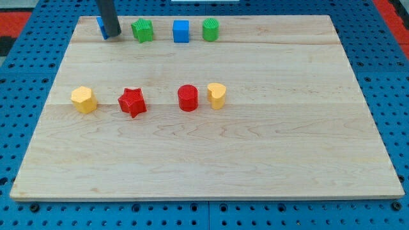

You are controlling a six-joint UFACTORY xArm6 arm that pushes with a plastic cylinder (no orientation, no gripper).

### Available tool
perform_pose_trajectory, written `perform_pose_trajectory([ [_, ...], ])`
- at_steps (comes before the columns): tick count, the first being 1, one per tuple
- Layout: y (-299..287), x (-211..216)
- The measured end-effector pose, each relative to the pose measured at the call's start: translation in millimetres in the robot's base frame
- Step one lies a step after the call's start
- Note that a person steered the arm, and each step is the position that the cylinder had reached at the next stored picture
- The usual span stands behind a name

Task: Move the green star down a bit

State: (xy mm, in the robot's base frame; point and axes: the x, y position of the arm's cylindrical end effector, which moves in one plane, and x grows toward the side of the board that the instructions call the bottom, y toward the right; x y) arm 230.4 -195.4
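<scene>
My tip (112, 36) rests at the upper left of the wooden surface (255, 153), just left of the green star (143, 30); a blue block (101, 27) sits partly hidden behind it; there is no claw, only the bare rod.

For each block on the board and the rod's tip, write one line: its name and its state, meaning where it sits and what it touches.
my tip: top left, in front of blue block, left of green star.
blue block: partly hidden behind rod.
green star: top row, apart from tip.
blue cube: top row, alone.
green cylinder: top row, alone.
yellow hexagon: middle row, alone.
red star: middle row, alone.
red cylinder: beside yellow heart; contact unclear.
</scene>
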Motion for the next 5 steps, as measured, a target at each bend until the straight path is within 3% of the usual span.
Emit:
perform_pose_trajectory([
  [1, 6, -15],
  [2, 53, -16],
  [5, 67, 16],
])
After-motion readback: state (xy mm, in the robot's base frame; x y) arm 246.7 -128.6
